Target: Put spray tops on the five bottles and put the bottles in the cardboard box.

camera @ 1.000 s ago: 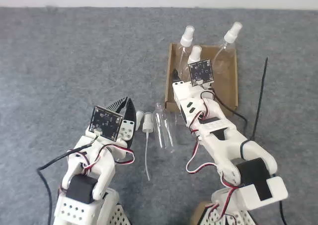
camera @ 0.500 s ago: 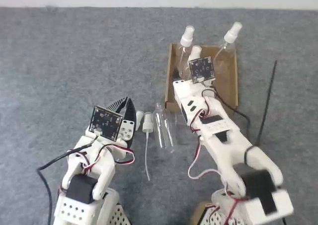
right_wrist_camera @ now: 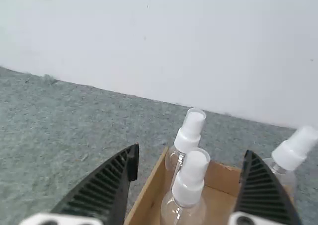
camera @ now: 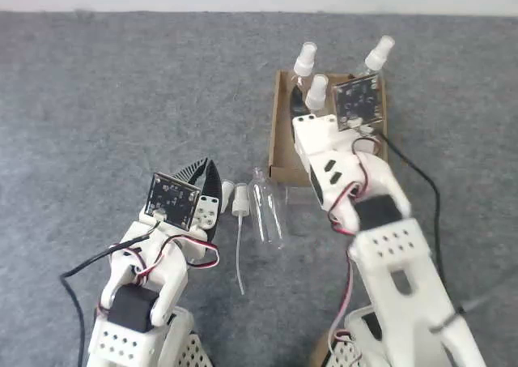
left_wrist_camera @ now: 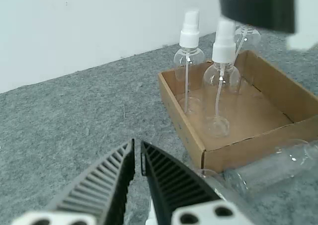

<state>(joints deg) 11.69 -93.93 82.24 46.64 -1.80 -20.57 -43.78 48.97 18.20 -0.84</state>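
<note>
right gripper (right_wrist_camera: 191, 160): jaws spread wide, nothing held. It hangs over the cardboard box (camera: 278, 132), upper centre-right of the high view. In its own wrist view the spray head of the middle bottle (camera: 316, 91) shows between the two black fingers (right_wrist_camera: 107, 187), with a gap on each side

Three bottles stand upright in the box, all with spray tops on:
- middle bottle, near the box's left wall, just beside the arm's camera board (camera: 358, 101)
- rear-left bottle (camera: 305, 59), at the box's upper-left corner
- rear-right bottle (camera: 378, 53), at the upper-right corner, body partly behind the camera board

left gripper (left_wrist_camera: 137, 158): jaws narrow, only a slit between them, nothing in it. It sits lower left of centre in the high view, over the grey felt table (camera: 121, 83), well apart from the box

loose bottle (camera: 268, 211): clear, no top, lying on its side on the felt at frame centre, just below the box's lower-left corner. Can't tell whether that clear shape is one bottle or two side by side

loose spray top (camera: 240, 198): white, lying just left of the loose bottle, its thin dip tube (camera: 239, 262) running down the frame

small white piece (camera: 227, 190): between the loose spray top and the left gripper's tips, near both. Can't tell what it is
</note>
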